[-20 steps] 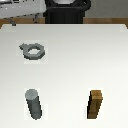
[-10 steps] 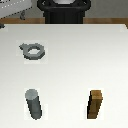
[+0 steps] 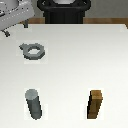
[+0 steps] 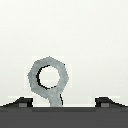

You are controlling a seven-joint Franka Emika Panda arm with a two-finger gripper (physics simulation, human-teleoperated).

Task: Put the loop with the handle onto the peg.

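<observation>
The loop with the handle lies flat on the white table, toward the exterior view's upper left; its stubby tab points away to the left. The peg stands upright at the front left, well apart from the loop. In the wrist view the loop lies just beyond my gripper, with its tab reaching toward the gap. The two fingertips stand wide apart with nothing between them. The arm's hand shows at the exterior view's upper left edge, above and beyond the loop.
A brown wooden block stands upright at the exterior view's front right, level with the peg. The robot's dark base sits at the table's far edge.
The hand at the exterior view's upper left has come slightly lower and further into view. Loop, peg and block have not moved.
</observation>
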